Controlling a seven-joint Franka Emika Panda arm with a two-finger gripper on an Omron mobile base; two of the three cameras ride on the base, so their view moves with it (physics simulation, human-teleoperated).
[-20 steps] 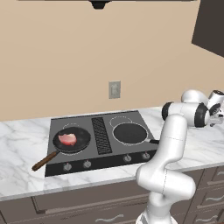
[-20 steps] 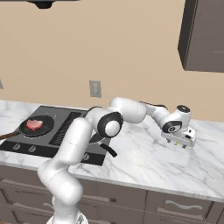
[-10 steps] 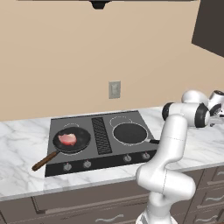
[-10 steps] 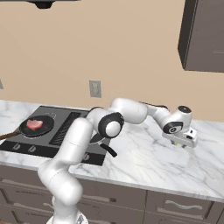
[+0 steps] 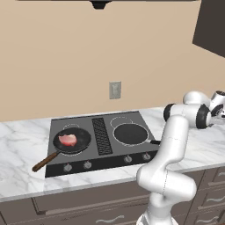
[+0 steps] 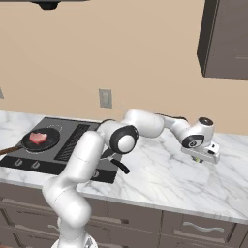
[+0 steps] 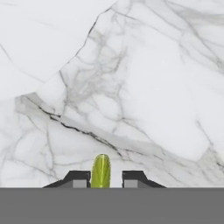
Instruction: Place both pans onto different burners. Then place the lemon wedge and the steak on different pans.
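My gripper [image 7: 106, 179] hangs low over the marble counter, far to the right of the cooktop [image 5: 101, 151]. The lemon wedge [image 7: 101, 170], small and yellow-green, stands between the two fingertips. The left one is at its side and a thin gap shows on the right. In the right base view the gripper [image 6: 197, 158] points down at the counter. The wooden-handled pan [image 5: 71, 140] rests on the left burner with the steak [image 5: 67, 139] lying in it. The all-dark pan [image 5: 130, 133] sits on the right burner with nothing in it.
Small knobs [image 5: 88, 165] line the cooktop's front edge. A wall outlet [image 5: 115, 90] is behind it, and a dark upper cabinet [image 6: 225, 38] hangs at the right. White marble counter [image 6: 160, 179] stretches between the cooktop and the gripper.
The jaws have narrowed from wide apart to close around the lemon wedge. The arm has shifted slightly; both pans and the steak have stayed where they were.
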